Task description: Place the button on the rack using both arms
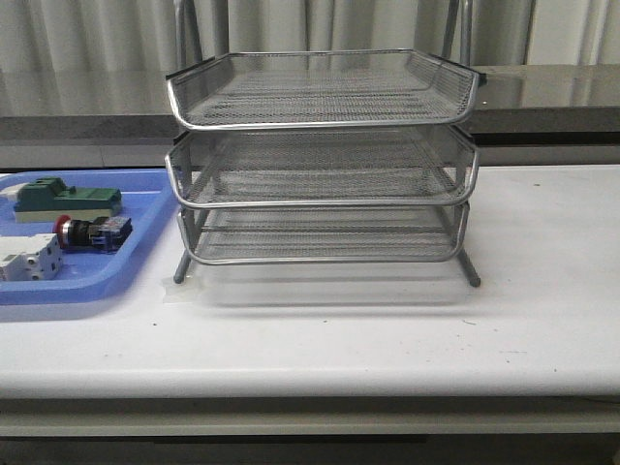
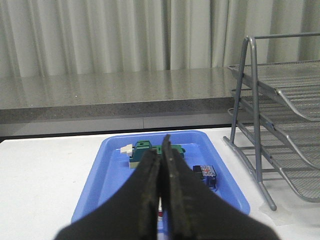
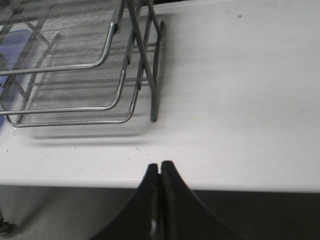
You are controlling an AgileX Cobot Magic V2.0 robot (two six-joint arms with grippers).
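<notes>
Front view shows the rack [image 1: 323,160] standing on the white table [image 1: 387,329], its three wire-mesh tiers stacked and all bare of parts. Left of it, just beside its near left foot, lies a flat blue tray [image 1: 107,276]. The button [image 1: 89,232] lies on its side in that tray, red cap pointing left and blue-black block to the right. A green block [image 1: 68,200] sits just behind it on the far side, and a white terminal block [image 1: 29,260] lies near the tray's left, nearer the table's front edge.

Neither arm appears in the front view. From the left wrist camera, the left gripper [image 2: 161,165] hovers over the near end of the blue tray, its fingers [image 2: 149,175] pressed together and holding nothing; the button's blue rear block [image 2: 205,173] peeks out just to their right. From the right wrist camera, the right gripper [image 3: 160,167] hangs above the table's near edge, right of the rack's foot, its fingers [image 3: 170,180] likewise closed on nothing.
</notes>
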